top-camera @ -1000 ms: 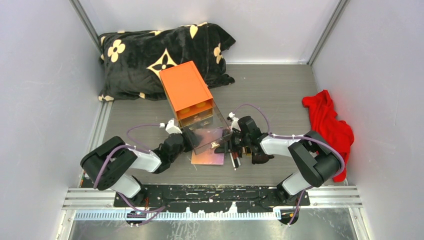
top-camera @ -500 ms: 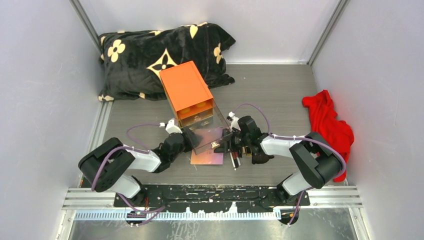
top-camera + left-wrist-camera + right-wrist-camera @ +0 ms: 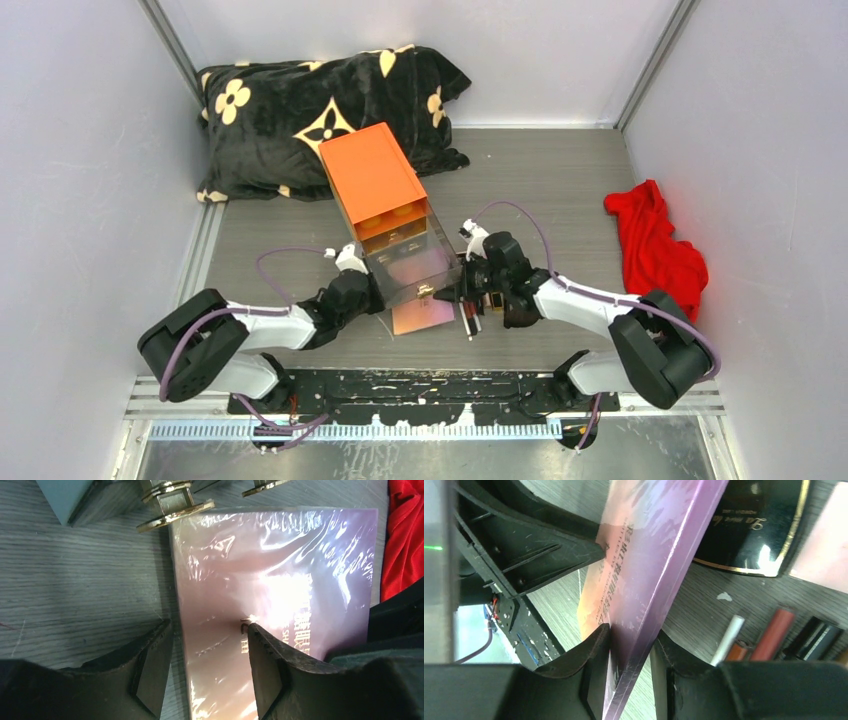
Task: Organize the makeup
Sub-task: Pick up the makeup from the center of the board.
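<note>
The pink palette lies partly under the clear drawer, one side raised off the table. My right gripper is shut on the palette, one finger on its face and the other on its edge. My left gripper is open and straddles the opposite edge of the palette: one finger is over the table, the other over the glossy face. A red tube, a black tube, a white stick and a black compact lie beside my right gripper.
The orange-topped box stands mid-table with its clear drawer pulled out toward the arms. A black flowered pillow fills the back left. A red cloth lies at the right wall. A dark brush head lies under my right arm.
My right gripper has narrowed onto the palette, and the palette has tipped up and turned slightly. Both arms have shifted a little; the left jaws are unchanged.
</note>
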